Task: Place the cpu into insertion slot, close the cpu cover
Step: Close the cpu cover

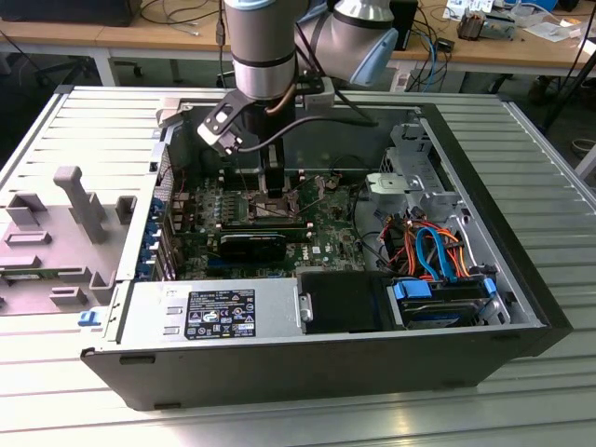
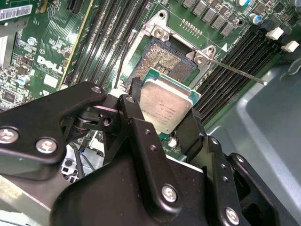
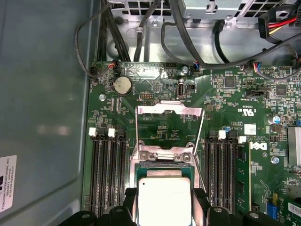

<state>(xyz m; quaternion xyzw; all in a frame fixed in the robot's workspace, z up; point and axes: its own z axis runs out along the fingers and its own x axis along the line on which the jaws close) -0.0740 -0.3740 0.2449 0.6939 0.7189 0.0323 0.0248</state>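
Note:
My gripper [image 2: 162, 112] is shut on the cpu [image 2: 165, 109], a flat silver square held by two opposite edges between the black fingers [image 2: 135, 96]. The chip hangs just above the insertion slot [image 2: 165, 60], whose dark pin field and silvery rim show partly past the chip's edge. In the first wrist view the cpu [image 3: 162, 200] covers most of the insertion slot [image 3: 162, 157]. The cpu cover [image 3: 168, 111] stands flipped open beyond the socket, and its lever wire [image 3: 202, 136] is raised. In the exterior view the gripper [image 1: 275, 189] reaches down into the open computer case, over the motherboard.
Long black memory slots [image 3: 107, 174] flank the socket on both sides. A grey drive cage [image 1: 410, 182] and coloured cables [image 1: 433, 247] fill the case on the exterior view's right. A power supply [image 1: 209, 315] lines the near wall. Grey fixtures [image 1: 56, 233] sit outside the case.

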